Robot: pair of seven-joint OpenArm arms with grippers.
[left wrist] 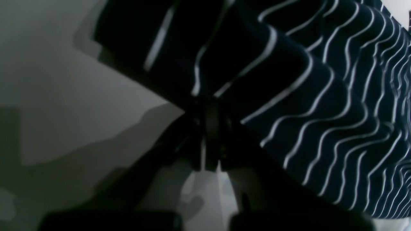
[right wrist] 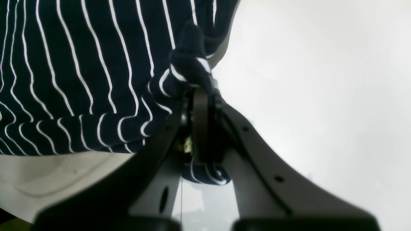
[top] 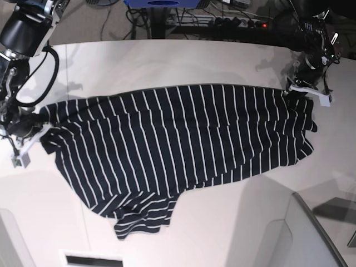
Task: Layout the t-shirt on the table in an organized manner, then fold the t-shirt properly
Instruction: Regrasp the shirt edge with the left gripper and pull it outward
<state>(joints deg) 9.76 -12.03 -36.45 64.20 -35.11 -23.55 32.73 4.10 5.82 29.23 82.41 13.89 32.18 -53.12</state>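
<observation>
- Looks like the layout step to me, no folding started. The t-shirt [top: 178,144] lies mostly spread across the middle of the white desk [top: 167,61], stretched sideways between the 2 arms.
- Left hand [top: 305,92] sits at the shirt's far corner, on the right of the base view. From its wrist view the jaws are pressed together on a bunched bit of striped cloth, so I'd say it's clamped on the t-shirt.
- Right hand [top: 25,133] is at the opposite end, also pinched tight on the fabric. Its wrist view shows a knot of cloth squeezed between the jaws, with a little tail poking out below.
- The near edge isn't tidy. A flap [top: 142,219] sticks out toward the front of the desk, crumpled, and there are wrinkles along the lower hem.
- My guess for the next move: the right hand stays still while the left brings its end inward and toward the front, so the cloth goes slack and bunches. It needs even tension on both ends, or the shirt skews.
- That stray flap probably needs its own tug after.
</observation>
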